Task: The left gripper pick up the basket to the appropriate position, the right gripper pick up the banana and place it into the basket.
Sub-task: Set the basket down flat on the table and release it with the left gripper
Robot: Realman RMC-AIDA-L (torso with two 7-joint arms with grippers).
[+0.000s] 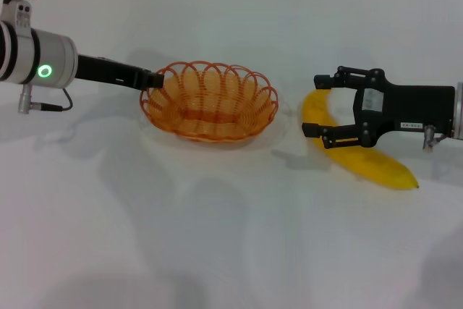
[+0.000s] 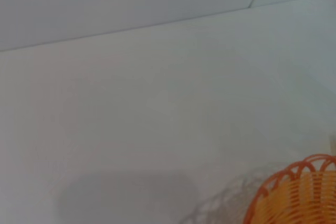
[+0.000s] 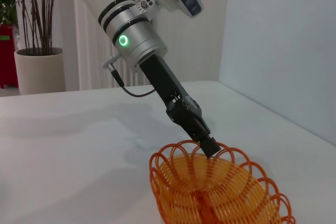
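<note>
The orange wire basket [image 1: 249, 85] stands left of the table's middle. My left gripper [image 1: 153, 79] is shut on its left rim; the right wrist view shows the same grip [image 3: 209, 148] on the basket [image 3: 173, 166]. A part of the rim also shows in the left wrist view [image 2: 294, 174]. The yellow banana [image 1: 369, 161] lies on the table to the right of the basket. My right gripper [image 1: 312, 105] is open, with its fingers above the banana's far end and its jaws apart.
The white table [image 1: 217, 236] runs back to a pale wall. Beyond the table, the right wrist view shows a white plant pot [image 3: 39, 69] with bare branches and a red object [image 3: 6, 38].
</note>
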